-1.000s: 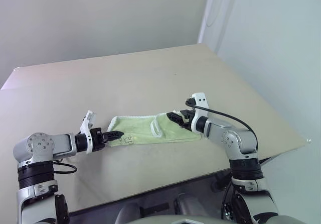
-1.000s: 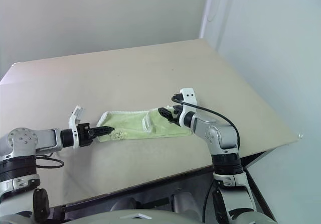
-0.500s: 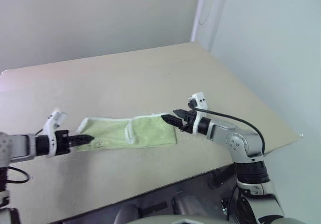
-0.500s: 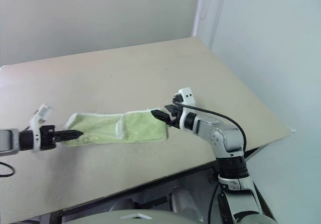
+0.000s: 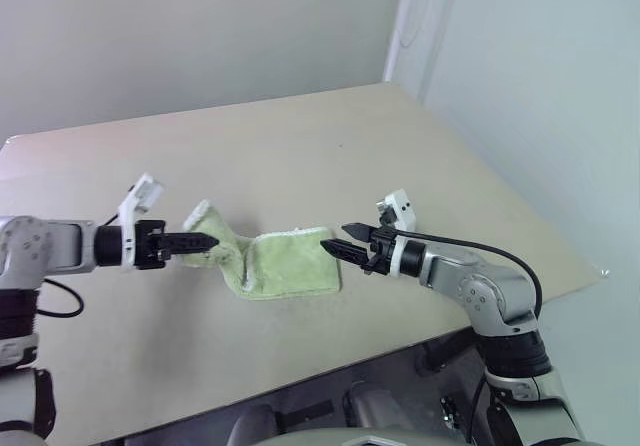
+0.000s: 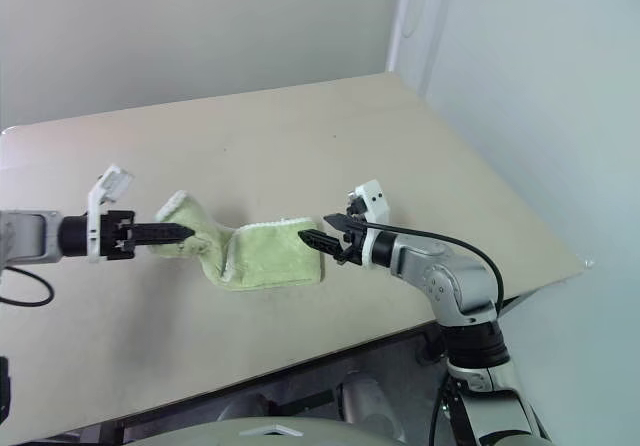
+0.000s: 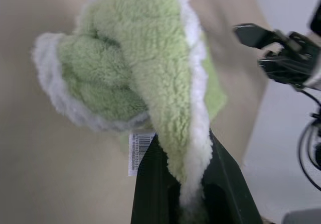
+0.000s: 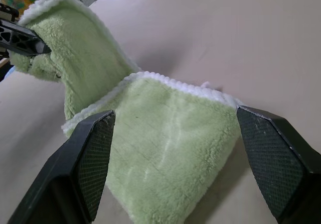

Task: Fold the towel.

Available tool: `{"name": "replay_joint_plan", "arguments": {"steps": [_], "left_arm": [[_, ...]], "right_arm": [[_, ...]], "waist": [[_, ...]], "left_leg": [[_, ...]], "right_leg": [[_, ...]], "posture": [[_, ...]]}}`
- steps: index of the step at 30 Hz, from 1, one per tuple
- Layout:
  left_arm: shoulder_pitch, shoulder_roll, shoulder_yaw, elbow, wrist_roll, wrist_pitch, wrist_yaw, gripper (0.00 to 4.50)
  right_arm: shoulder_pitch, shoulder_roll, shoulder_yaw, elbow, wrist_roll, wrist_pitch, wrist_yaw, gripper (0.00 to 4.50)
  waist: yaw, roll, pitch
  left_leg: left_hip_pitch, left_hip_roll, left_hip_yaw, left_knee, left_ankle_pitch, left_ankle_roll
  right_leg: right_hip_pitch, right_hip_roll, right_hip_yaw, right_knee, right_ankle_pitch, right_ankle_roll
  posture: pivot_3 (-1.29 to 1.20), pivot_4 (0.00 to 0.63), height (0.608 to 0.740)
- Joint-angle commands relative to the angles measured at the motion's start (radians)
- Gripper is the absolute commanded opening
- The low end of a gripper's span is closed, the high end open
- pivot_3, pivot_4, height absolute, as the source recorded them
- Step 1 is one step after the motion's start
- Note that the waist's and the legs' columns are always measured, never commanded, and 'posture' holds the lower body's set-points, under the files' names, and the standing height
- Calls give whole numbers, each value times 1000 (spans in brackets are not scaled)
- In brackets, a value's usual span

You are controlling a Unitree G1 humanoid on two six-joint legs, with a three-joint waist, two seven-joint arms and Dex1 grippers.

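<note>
The towel (image 5: 290, 266) is pale lime-green terry with white edging. Its right half lies flat on the table (image 5: 300, 146), and its left end rises off the surface. My left gripper (image 5: 210, 242) is shut on that raised end. In the left wrist view the cloth bunches over the black fingers (image 7: 150, 184), with a small white tag (image 7: 139, 151) hanging beside them. My right gripper (image 5: 335, 238) hovers just off the towel's right edge, open and holding nothing. Its two pads (image 8: 85, 163) stand either side of the flat part of the towel (image 8: 165, 143).
The tan table runs far back toward a plain wall. Its front edge (image 5: 330, 361) lies close below the towel, and its right edge (image 5: 520, 206) slants away behind my right arm. A black cable (image 5: 470, 241) loops over the right forearm.
My left gripper has lifted the towel's left end off the table and carried it rightward, so the cloth now humps. My right gripper is still at the towel's right end.
</note>
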Motion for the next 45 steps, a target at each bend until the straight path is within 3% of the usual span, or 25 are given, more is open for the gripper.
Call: {"name": "replay_joint_plan", "arguments": {"steps": [1, 7, 13, 19, 25, 32, 39, 45], "left_arm": [[-71, -6, -71, -4, -7, -10, -58, 38], [-162, -28, -252, 10, 35, -50, -168, 38], [-234, -134, -404, 63, 92, -107, -237, 38], [-258, -217, -480, 137, 155, -168, -281, 38], [-282, -305, -475, 215, 201, -191, -265, 1802], [-297, -373, -423, 260, 205, -182, -242, 4444], [-297, -387, -312, 204, 144, -133, -223, 4480], [-273, -339, -245, 141, 132, -127, -197, 4480]], "right_arm": [[10, -6, -40, -65, 24, 4, -28, 4042], [37, 1, -63, -92, 25, 15, -77, 4042], [82, 11, -97, -130, 24, 24, -141, 4042], [113, 17, -111, -155, 22, 26, -189, 4042], [117, 9, -110, -162, 24, 29, -209, 4042], [112, 7, -97, -143, 16, 23, -215, 4042], [92, 17, -104, -107, 15, 1, -211, 4042], [65, 30, -126, -81, 24, -19, -219, 4042]], "waist": [[1, 0, 0], [-2, 0, 0], [3, 0, 0], [16, 0, 0], [24, 0, 0], [23, 0, 0], [23, 0, 0], [22, 0, 0]], "left_leg": [[0, 0, 0, 0, 0, 0], [0, 0, 1, 1, 0, 0], [0, 0, 0, 1, 0, 0], [0, 0, 1, 1, 0, 0], [0, -1, 1, 3, 0, 0], [0, -1, 0, 3, 0, 0], [1, -1, 0, 3, 0, 0], [1, -1, 0, 3, 0, 0]], "right_leg": [[0, 0, 0, 0, 0, 0], [0, 0, 1, 0, 0, 0], [1, 0, 1, 0, -1, 0], [0, 0, 1, 0, -1, 0], [1, 0, 1, 0, -1, 0], [2, 0, 1, 0, -1, 0], [2, 0, 1, 1, 0, 0], [2, 0, 1, 1, 0, 1]], "posture": [[0, 0, 740], [0, 0, 740], [0, 0, 740], [0, 0, 740], [0, 0, 740], [0, 0, 740], [0, 0, 740], [0, 0, 740]]}}
